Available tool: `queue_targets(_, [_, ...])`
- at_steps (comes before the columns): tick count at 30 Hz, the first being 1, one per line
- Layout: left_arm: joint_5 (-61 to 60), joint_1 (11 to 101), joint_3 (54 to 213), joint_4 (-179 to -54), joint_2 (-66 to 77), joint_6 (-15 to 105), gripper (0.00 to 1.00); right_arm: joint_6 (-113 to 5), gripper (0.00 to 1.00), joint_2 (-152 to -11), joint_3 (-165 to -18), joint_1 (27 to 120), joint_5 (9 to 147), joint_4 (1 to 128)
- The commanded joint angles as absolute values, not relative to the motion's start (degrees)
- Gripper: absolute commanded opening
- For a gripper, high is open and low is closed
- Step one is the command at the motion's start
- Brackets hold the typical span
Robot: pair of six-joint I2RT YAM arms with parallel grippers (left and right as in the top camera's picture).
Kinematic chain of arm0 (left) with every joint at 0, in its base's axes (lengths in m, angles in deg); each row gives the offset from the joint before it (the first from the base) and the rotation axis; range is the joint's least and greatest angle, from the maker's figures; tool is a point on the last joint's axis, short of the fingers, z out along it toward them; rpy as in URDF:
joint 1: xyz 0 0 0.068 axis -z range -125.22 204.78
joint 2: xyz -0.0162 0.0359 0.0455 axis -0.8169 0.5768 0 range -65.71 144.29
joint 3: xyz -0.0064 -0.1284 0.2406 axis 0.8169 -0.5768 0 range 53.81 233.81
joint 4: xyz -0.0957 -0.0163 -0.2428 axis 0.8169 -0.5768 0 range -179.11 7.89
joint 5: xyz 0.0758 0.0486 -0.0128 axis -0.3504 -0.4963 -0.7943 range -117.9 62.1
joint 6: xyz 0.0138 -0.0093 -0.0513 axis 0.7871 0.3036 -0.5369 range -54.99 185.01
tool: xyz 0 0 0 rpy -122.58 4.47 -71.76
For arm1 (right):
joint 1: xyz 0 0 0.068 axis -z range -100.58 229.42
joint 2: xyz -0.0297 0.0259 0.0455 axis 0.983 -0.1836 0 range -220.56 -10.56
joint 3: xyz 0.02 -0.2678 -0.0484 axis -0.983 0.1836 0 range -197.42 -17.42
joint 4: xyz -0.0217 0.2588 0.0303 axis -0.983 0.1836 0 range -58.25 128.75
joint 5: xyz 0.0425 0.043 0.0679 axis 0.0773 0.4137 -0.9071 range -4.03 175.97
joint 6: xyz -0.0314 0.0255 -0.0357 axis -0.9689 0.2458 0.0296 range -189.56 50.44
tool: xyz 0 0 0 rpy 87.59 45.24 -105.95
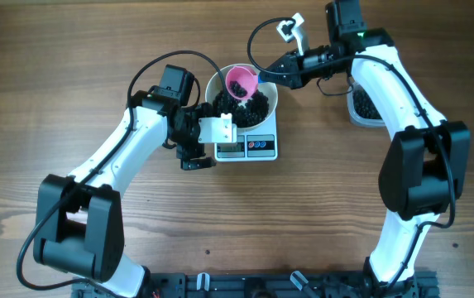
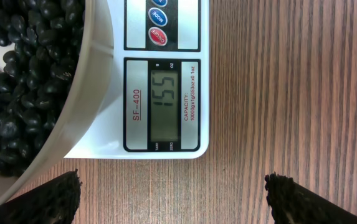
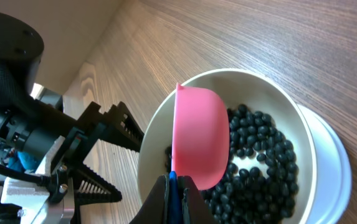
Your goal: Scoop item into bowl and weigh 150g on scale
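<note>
Fingers [image 3: 156,204] of the right hand [image 3: 173,198] are pressed together on the handle of a pink scoop [image 3: 200,137] and hold it over the white bowl [image 3: 262,79]. In the right wrist view the scoop shows its rounded back, with its rim turned edge-on and its cup above the bowl near one wall. Some black beans lie in the scoop. From overhead the scoop sits over the far part of the bowl, away from the display.

Black beans [image 3: 259,158], small, round and shiny, lie loose in the bowl and cover its bottom beside and under the scoop. The bowl stands on the scale [image 2: 103,112], a white square one marked SF-400. It covers most of the platform and leaves the front strip bare. On that strip the grey display [image 2: 164,102] reads 155. A red button [image 2: 157,36] and a blue button [image 2: 158,14] sit just beside it.

The left hand [image 2: 175,202] has its fingers [image 2: 53,200] spread wide apart and grips nothing. It hangs over the wooden surface [image 2: 290,93], pointed at the scale's display end and close to it without touching. Its wrist camera looks straight at the reading.

Off to the robot's right, well apart from the scale, a clear tub [image 1: 357,108] rests on the surface. It holds more black beans and is partly hidden by the right arm.
</note>
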State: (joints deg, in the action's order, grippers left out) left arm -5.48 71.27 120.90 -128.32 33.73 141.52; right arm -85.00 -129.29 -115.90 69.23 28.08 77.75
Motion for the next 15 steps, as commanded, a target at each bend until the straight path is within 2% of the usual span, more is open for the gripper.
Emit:
queue_targets(1, [-4.35, 71.11, 120.39, -128.35, 34.32, 142.59, 1.0, -84.33, 0.04, -130.37, -115.35, 69.18, 25.43, 76.99])
queue_targets(15, [-4.35, 71.11, 120.39, -128.35, 34.32, 142.59, 1.0, -78.36, 0.04, -130.23, -120.6, 71.26, 25.43, 76.9])
